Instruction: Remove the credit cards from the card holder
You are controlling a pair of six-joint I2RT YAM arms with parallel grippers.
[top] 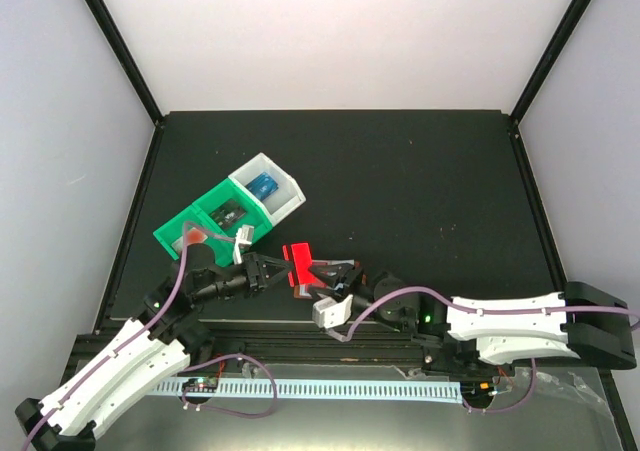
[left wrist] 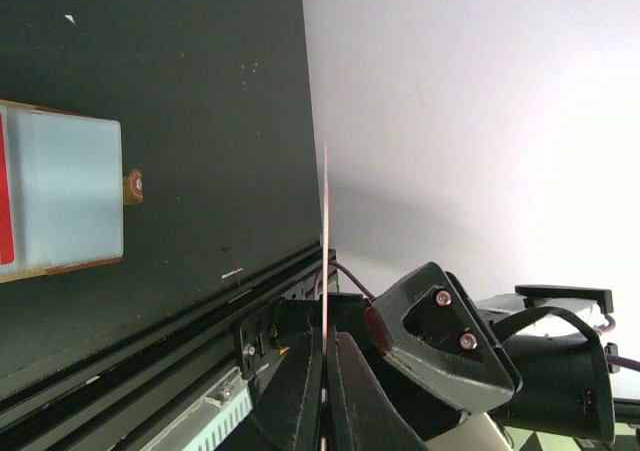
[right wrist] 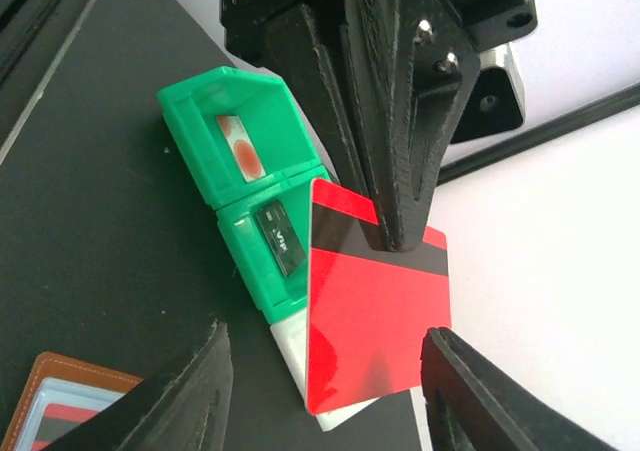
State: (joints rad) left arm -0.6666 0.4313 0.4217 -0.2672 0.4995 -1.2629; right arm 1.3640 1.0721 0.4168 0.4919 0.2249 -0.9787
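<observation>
My left gripper (top: 283, 269) is shut on a red card (top: 297, 259) with a black stripe, held upright above the table. The right wrist view shows the card's face (right wrist: 375, 311) pinched at its top edge by the left gripper (right wrist: 395, 233). The left wrist view shows it edge-on (left wrist: 325, 231). My right gripper (top: 330, 274) is open and empty, its jaws wide on either side of the card without touching it. The brown card holder (left wrist: 60, 196) lies flat on the table with a red card in one pocket. Its corner shows in the right wrist view (right wrist: 60, 406).
A green-and-white bin tray (top: 200, 221) stands behind the grippers. It holds a blue card (top: 265, 184) in the white section and a dark card (right wrist: 280, 239) in the middle green one. The table's near rail (left wrist: 150, 331) runs close below.
</observation>
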